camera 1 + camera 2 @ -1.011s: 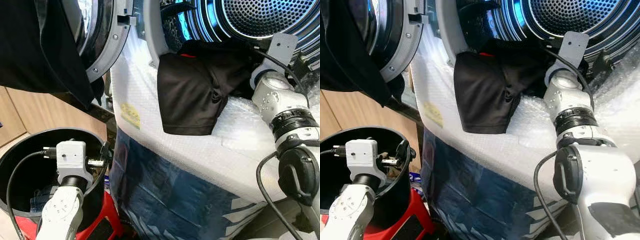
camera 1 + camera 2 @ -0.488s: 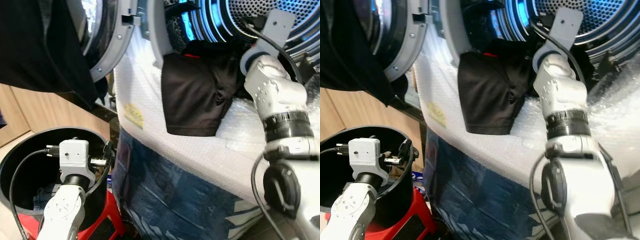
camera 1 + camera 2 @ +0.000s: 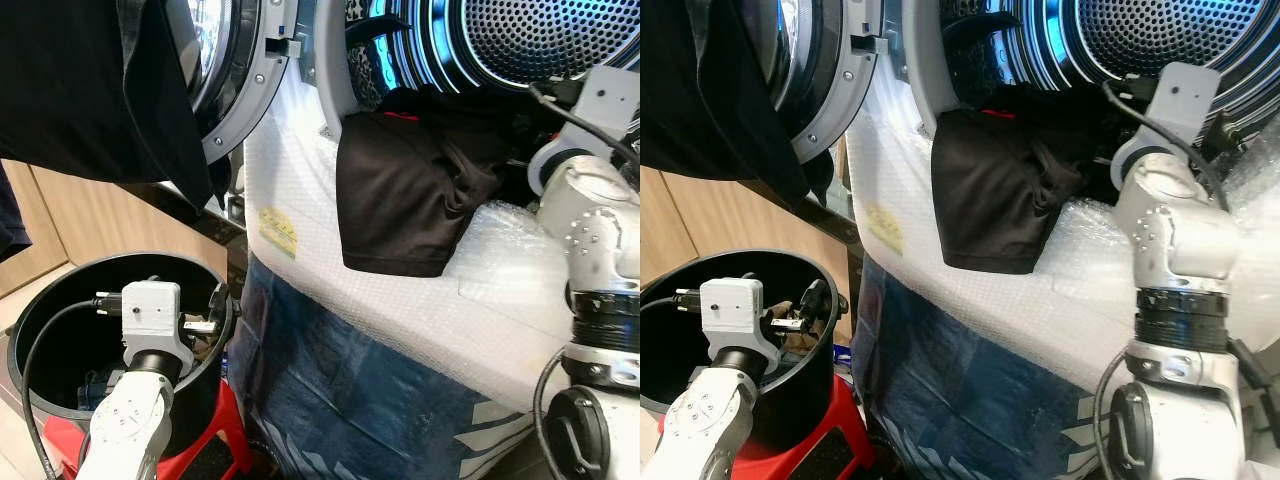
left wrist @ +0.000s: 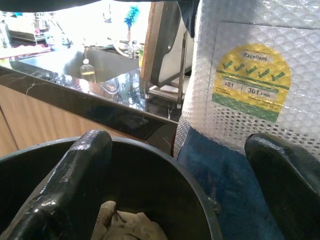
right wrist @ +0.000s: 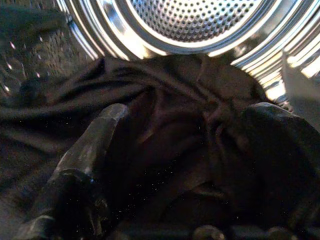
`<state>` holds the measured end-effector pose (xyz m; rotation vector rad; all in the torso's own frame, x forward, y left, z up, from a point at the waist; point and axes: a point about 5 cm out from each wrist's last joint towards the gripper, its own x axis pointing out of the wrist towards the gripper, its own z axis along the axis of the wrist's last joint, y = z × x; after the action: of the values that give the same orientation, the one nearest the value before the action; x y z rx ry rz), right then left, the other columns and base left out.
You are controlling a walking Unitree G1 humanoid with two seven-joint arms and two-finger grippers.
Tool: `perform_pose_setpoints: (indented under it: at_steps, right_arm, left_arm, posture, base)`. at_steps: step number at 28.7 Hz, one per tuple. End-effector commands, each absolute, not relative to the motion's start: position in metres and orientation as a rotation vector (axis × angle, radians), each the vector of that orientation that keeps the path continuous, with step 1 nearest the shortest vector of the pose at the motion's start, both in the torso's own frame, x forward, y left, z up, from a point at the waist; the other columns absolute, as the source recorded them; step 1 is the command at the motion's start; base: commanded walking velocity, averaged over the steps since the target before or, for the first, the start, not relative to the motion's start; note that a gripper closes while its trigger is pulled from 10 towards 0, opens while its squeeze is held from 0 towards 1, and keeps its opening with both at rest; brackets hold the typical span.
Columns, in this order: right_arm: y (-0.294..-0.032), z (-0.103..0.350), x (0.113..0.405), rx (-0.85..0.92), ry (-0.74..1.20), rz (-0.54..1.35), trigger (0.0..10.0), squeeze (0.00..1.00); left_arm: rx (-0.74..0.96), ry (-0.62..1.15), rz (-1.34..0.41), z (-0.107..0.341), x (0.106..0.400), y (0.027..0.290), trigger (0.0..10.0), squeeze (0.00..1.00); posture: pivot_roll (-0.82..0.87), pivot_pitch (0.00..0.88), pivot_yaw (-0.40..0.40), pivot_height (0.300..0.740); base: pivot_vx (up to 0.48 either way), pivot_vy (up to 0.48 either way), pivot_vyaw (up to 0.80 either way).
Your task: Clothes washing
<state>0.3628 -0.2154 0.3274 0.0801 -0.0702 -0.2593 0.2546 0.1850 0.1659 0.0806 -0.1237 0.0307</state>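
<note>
A front-loading washing machine [image 3: 330,270], wrapped in white bubble wrap with blue film lower down, stands open in front of the robot, its round door [image 3: 235,80] swung out to the robot's left. A black garment [image 3: 405,195] lies half in, half out of the machine: one end is bunched at the mouth of the perforated steel drum [image 3: 545,40], the rest hangs down over the door rim onto the bubble-wrapped front.

The right gripper [image 5: 185,165] is pushed into the drum opening, right at the bunched part of the garment. Its two black fingers [image 5: 82,155] stand spread apart with folds of dark cloth between and beneath them; the wrist picture is dim, so I cannot tell whether the fingertips actually touch the fabric.

The left gripper [image 4: 175,175] hangs lower, over the rim of a black round bucket [image 3: 40,300] that sits on a red stool [image 3: 215,440] just beside the machine. Its fingers [image 4: 75,170] are also apart and hold nothing. Some crumpled laundry [image 4: 122,222] lies in the bottom of the bucket. A yellow and green sticker [image 4: 247,82] marks the machine's front near that gripper. Another dark cloth [image 3: 90,90] hangs over the open door.
</note>
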Motion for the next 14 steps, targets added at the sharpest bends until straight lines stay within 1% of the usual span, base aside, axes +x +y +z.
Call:
perform_pose_setpoints:
  at_steps: [1, 2, 5, 7, 8, 9, 10, 12, 13, 14]
  right_arm:
    - [-0.211, 0.329, 0.354, 0.050, -0.090, -0.202, 10.0, 0.00]
    - [-0.205, 0.330, 0.350, 0.043, -0.105, -0.164, 10.0, 0.00]
    - [-0.202, 0.330, 0.348, 0.042, -0.114, -0.142, 10.0, 0.00]
    - [-0.191, 0.332, 0.338, 0.093, -0.179, -0.080, 10.0, 0.00]
    - [-0.191, 0.332, 0.338, 0.093, -0.179, -0.080, 10.0, 0.00]
    - [-0.182, 0.328, 0.328, 0.132, -0.208, -0.015, 10.0, 0.00]
    - [-0.182, 0.328, 0.328, 0.132, -0.208, -0.015, 10.0, 0.00]
    - [-0.180, 0.327, 0.316, 0.161, -0.251, 0.075, 10.0, 0.00]
    - [-0.180, 0.327, 0.316, 0.161, -0.251, 0.075, 10.0, 0.00]
    - [-0.180, 0.329, 0.310, 0.182, -0.286, 0.122, 10.0, 0.00]
  left_arm:
    - [0.064, -0.142, -0.009, 0.170, 0.257, 0.178, 10.0, 0.00]
    - [0.063, -0.143, -0.011, 0.170, 0.257, 0.178, 10.0, 0.00]
    - [0.062, -0.143, -0.011, 0.170, 0.257, 0.178, 10.0, 0.00]
    - [0.063, -0.142, -0.012, 0.170, 0.257, 0.178, 10.0, 0.00]
    - [0.063, -0.142, -0.012, 0.170, 0.257, 0.178, 10.0, 0.00]
    - [0.063, -0.142, -0.012, 0.170, 0.257, 0.178, 10.0, 0.00]
    - [0.063, -0.142, -0.012, 0.170, 0.257, 0.178, 10.0, 0.00]
    - [0.061, -0.143, -0.014, 0.170, 0.257, 0.178, 10.0, 0.00]
    - [0.061, -0.143, -0.014, 0.170, 0.257, 0.178, 10.0, 0.00]
    - [0.061, -0.143, -0.016, 0.170, 0.257, 0.178, 10.0, 0.00]
  posture:
    - [0.13, 0.000, -0.141, 0.740]
    - [0.13, 0.000, -0.140, 0.740]
    - [0.13, 0.000, -0.140, 0.740]
    - [0.13, 0.001, -0.139, 0.740]
    - [0.13, 0.001, -0.139, 0.740]
    - [0.13, 0.003, -0.140, 0.740]
    - [0.13, 0.003, -0.140, 0.740]
    - [0.12, 0.004, -0.138, 0.740]
    - [0.12, 0.004, -0.138, 0.740]
    - [0.12, 0.004, -0.139, 0.740]
  base:
    - [0.000, 0.000, 0.00]
    - [0.000, 0.000, 0.00]
    - [0.000, 0.000, 0.00]
    - [0.000, 0.000, 0.00]
    - [0.000, 0.000, 0.00]
    - [0.000, 0.000, 0.00]
    - [0.000, 0.000, 0.00]
    - [0.000, 0.000, 0.00]
    - [0.000, 0.000, 0.00]
    - [0.000, 0.000, 0.00]
